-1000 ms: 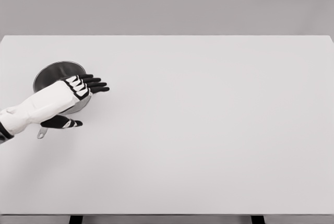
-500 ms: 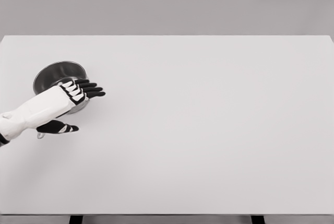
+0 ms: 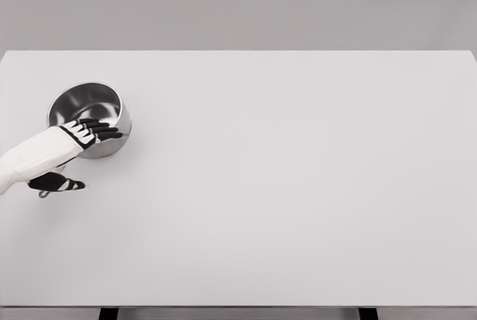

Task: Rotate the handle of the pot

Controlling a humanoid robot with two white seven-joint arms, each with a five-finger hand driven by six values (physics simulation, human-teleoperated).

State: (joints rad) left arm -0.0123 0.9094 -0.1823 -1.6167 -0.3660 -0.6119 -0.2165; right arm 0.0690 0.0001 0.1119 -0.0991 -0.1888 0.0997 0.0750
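A round steel pot [image 3: 88,110] stands on the left part of the white table [image 3: 283,186]. Its thin handle runs toward the lower left and is mostly hidden behind my arm; only its looped end [image 3: 45,194] shows. My left hand [image 3: 78,154] lies over the pot's near rim, black fingers [image 3: 100,130] stretched out flat and thumb [image 3: 58,183] spread below, holding nothing. The right arm does not show.
The table's left edge runs close to the pot. The far edge meets a plain grey wall.
My left arm has drawn back to the left and toward me, uncovering most of the pot. The pot's handle end has shifted slightly left.
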